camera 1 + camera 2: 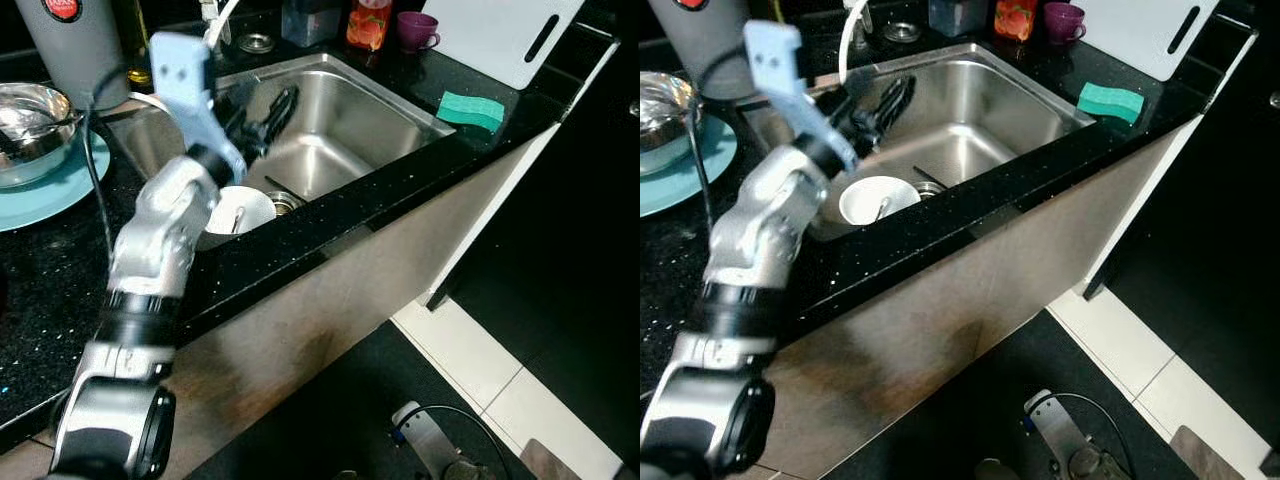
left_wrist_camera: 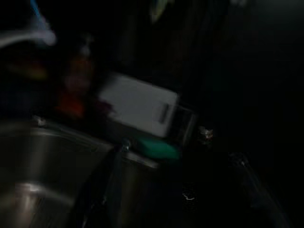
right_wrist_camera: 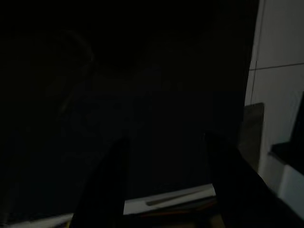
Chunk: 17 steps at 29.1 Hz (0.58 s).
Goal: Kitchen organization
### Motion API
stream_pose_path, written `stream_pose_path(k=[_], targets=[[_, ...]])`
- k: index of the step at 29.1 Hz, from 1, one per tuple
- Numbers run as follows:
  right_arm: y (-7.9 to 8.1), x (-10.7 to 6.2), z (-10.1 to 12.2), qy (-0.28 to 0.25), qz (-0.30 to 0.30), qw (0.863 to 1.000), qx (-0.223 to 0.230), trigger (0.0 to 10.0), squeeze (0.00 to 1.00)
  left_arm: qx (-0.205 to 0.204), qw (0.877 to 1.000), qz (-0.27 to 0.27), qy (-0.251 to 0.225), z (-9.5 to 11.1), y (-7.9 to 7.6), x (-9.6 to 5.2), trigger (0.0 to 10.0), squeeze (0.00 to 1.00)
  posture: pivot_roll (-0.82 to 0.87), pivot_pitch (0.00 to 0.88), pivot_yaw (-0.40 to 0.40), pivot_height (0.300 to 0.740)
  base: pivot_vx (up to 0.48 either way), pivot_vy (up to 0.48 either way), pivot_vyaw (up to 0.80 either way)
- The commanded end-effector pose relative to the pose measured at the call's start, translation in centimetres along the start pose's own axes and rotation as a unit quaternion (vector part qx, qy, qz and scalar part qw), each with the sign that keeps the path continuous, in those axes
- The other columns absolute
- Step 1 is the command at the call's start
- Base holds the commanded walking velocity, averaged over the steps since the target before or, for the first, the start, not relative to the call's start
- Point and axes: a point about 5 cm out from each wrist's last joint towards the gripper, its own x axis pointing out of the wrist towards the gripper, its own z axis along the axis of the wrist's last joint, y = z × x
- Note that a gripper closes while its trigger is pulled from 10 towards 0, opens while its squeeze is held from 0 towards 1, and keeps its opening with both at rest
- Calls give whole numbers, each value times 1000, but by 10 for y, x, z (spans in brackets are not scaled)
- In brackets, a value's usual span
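So the left gripper (image 1: 275, 108) is reaching out over the sink (image 1: 380, 105), hanging above the basin with its jaws spread apart and nothing between them. Below and a bit back from the jaws, toward the near wall, a white bowl (image 1: 875, 197) sits on the sink floor with what looks like a spoon or similar in it, right beside the drain (image 1: 283, 200). Looks to me like it's in the approach step, going after the dishes in the sink, and the bowl is the likely target. Next move probably needs the wrist to dip down and pull back so one finger gets inside the rim. The green sponge (image 1: 470, 110) sits well beyond the jaws on the desk (image 1: 300, 245). The right gripper (image 3: 166, 185) hangs low by the floor, jaws apart, holding nothing
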Motion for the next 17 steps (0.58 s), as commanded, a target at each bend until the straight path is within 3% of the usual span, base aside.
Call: stream_pose_path(k=[1, 8, 11, 17], targets=[[3, 0, -1, 0, 9, 1000, 11, 10000, 0, -33, 996, -76, -25, 15, -16, -12, 10000, 0, 58, 140, -62, 740, 0, 0, 781], [3, 0, -1, 1, 15, 1000, 9, 10000, 0, -93, 964, -245, -38, 27, -57, -46, 10000, 0, 63, 140, -66, 740, 0, 0, 781], [2, 0, -1, 0, 16, 1000, 9, 10000, 0, -102, 959, -260, -39, 29, -62, -50, 10000, 0, 62, 139, -67, 740, 0, 0, 781], [1, 0, -2, 1, 21, 1000, 10, 10000, 0, -94, 969, -228, -20, 25, -67, -52, 10000, 0, 69, 136, -70, 740, 0, 0, 784]])
